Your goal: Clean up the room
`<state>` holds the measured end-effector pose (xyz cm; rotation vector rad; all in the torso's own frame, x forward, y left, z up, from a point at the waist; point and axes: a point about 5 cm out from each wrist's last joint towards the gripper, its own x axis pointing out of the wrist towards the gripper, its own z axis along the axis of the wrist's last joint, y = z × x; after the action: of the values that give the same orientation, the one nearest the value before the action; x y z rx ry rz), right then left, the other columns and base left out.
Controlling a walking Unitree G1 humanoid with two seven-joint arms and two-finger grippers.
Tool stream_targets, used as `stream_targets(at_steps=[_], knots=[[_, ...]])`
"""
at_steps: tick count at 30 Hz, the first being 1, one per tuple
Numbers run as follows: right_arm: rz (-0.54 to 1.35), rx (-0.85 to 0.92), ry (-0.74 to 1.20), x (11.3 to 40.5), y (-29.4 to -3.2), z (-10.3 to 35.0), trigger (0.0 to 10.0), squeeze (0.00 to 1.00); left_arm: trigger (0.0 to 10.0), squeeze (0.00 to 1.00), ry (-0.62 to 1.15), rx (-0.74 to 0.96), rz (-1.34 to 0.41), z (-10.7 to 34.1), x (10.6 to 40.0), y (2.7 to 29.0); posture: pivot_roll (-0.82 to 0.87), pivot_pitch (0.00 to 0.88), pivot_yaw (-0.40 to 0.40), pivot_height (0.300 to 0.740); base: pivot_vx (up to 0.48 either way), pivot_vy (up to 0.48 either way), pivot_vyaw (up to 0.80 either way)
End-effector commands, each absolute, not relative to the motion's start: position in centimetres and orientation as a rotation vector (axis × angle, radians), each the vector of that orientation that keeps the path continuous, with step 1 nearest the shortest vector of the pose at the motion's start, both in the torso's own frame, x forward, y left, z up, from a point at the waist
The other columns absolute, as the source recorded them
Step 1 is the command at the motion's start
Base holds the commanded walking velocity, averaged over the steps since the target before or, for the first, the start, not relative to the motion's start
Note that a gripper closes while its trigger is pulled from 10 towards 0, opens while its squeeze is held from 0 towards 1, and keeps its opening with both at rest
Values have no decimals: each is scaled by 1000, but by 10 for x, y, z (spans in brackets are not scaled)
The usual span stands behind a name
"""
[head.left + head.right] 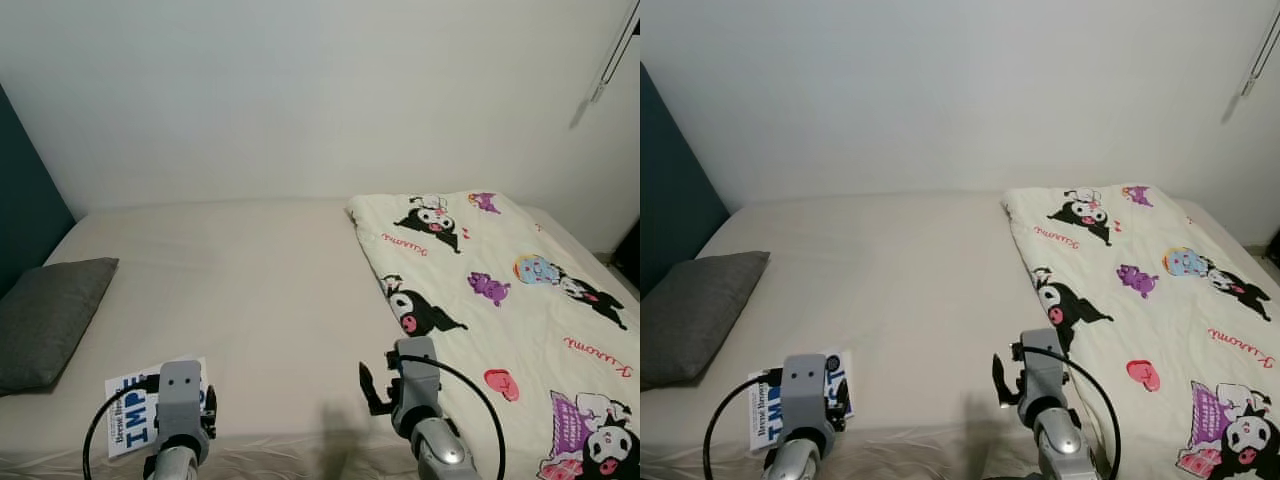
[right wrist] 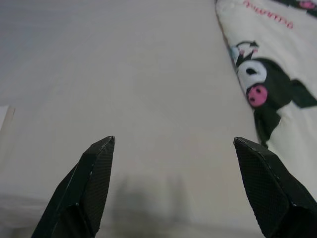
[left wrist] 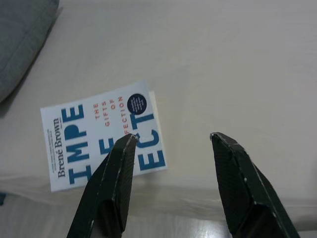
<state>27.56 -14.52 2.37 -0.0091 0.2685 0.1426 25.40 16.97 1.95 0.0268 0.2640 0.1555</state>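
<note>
The left end effector [image 3: 171, 141] is open above the book [image 3: 101, 133], holding nothing. The right end effector [image 2: 173, 144] is wide open over the bed [image 1: 250, 270]. The left arm hides part of the book.

Bed [image 1: 250, 290]: plain beige sheet. Blanket [image 1: 520, 300], right side: cream ground, printed with black-and-white cartoon figures with pink noses, purple figures, a blue-and-yellow one, pink hearts and red script. Pillow [image 1: 45, 315], far left: dark grey, unpatterned. Book [image 3: 104, 131], near left: white cover, large blue capitals, small red lettering, a dark navy round badge. Wall [image 1: 320, 100]: white; the panel [image 1: 20, 190] at left is dark teal. Gripper fingers [image 3: 114, 183]: black.
</note>
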Motion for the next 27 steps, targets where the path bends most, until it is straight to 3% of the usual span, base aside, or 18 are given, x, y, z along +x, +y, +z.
stream_targets(at_steps=[1, 11, 15, 21, 27], knots=[[130, 23, 310, 269, -148, 14, 10000, 0, 10000, 0, 295, 57, 142, 13, 251, 172, 3, 81, 8, 740, 0, 0, 0], [137, -22, 292, 270, -148, 14, 10000, 0, 10000, 0, 314, 94, 125, 6, 243, 177, 1, 65, 15, 740, 0, 0, 0], [189, -42, 108, 279, -141, 39, 10000, 0, 10000, 0, 270, 92, 101, 11, 244, 173, 7, 57, 5, 740, 0, 0, 0], [230, -45, 27, 281, -136, 49, 10000, 0, 10000, 0, 202, 43, 104, 20, 246, 171, 12, 55, 5, 740, 0, 0, 0], [214, 48, 136, 280, -140, 35, 10000, 0, 10000, 0, 171, 11, 134, 25, 248, 171, 19, 42, -2, 740, 0, 0, 0]])
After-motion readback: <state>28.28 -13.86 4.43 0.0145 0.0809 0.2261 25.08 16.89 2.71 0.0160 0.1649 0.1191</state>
